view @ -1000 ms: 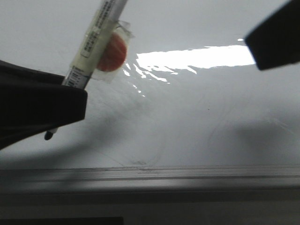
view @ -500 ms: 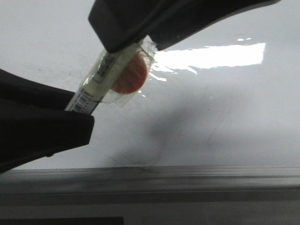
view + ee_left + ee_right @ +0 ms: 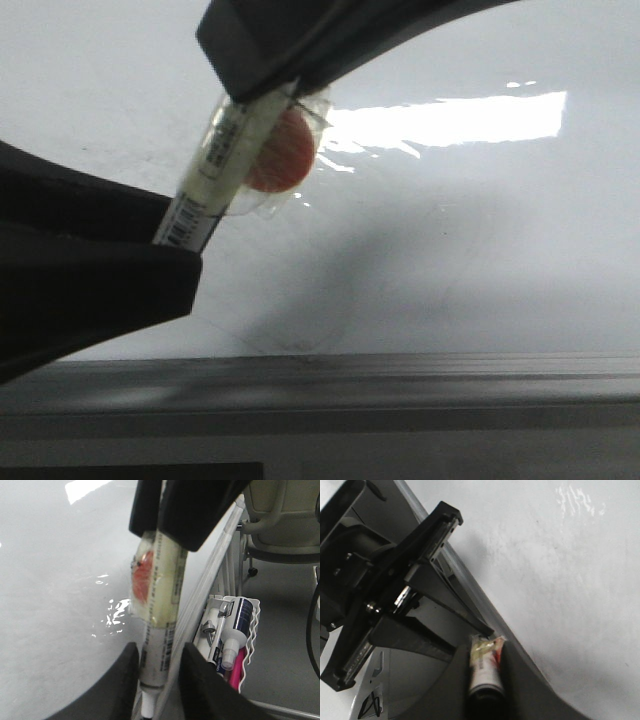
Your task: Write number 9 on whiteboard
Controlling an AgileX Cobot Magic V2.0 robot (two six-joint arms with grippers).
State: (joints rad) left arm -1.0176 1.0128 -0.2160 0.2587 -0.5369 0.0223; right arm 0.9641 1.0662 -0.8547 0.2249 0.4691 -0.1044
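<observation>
A white marker (image 3: 225,160), wrapped in yellowish tape with an orange disc (image 3: 285,150) stuck to it, hangs tilted over the glossy whiteboard (image 3: 450,250). My right gripper (image 3: 270,75) is shut on its upper end; the right wrist view shows the marker (image 3: 484,667) pinched between the fingers. My left gripper (image 3: 159,652) stands around its lower barcode end (image 3: 162,645) with a narrow gap on one side, so it is slightly open. The tip is hidden behind the left gripper (image 3: 150,270). No number 9 shows on the board, only faint grey smudges.
The board's grey metal edge strip (image 3: 400,375) runs along the near side. Beyond the edge hangs a white wire basket (image 3: 247,645) with markers and a spray bottle (image 3: 235,630). A chair (image 3: 280,520) stands behind it. The left arm's body (image 3: 385,595) is close to my right gripper.
My right gripper came in from the upper right and closed on the marker's upper end. The marker has since swung more upright, its lower end shifting inside the left jaws.
</observation>
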